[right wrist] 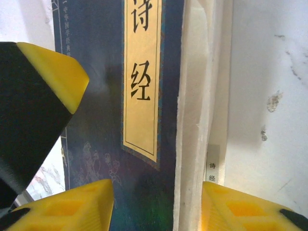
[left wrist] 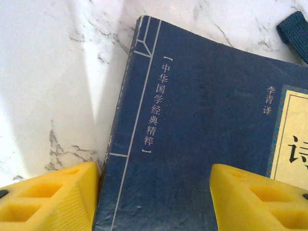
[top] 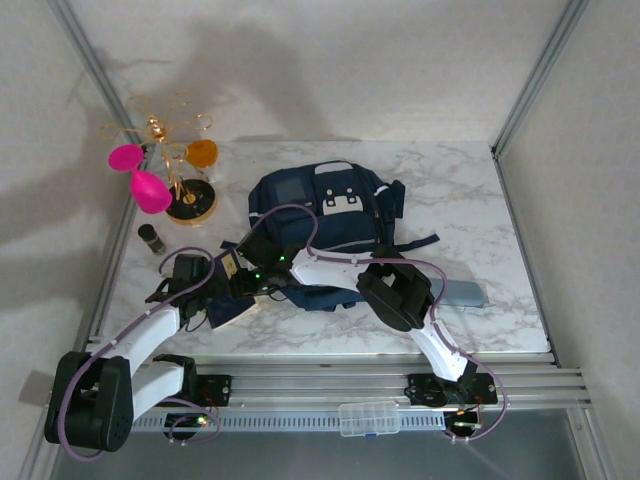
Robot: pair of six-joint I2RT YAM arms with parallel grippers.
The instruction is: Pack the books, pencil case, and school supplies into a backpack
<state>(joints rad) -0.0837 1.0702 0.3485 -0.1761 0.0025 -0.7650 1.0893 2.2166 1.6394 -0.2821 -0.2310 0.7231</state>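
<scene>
A white marble table (top: 480, 200) holds the backpack (top: 320, 215) near its back. Overhead, both bent arms meet just in front of the backpack and hide most of the navy book (left wrist: 202, 120). The wrist views show it lying flat. The left gripper (left wrist: 154, 183) is spread astride its spine and the right gripper (right wrist: 156, 192) astride its page edge, neither pinching.

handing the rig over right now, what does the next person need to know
Left end effector: open, straddling the spine of the navy book.
Right end effector: open, straddling the book's page edge.
The book lies flat on the table, in front of the backpack, toward its left.
Done: the book is not packed yet.
Left: grip the book, put it in the backpack, then pack the other supplies.
</scene>
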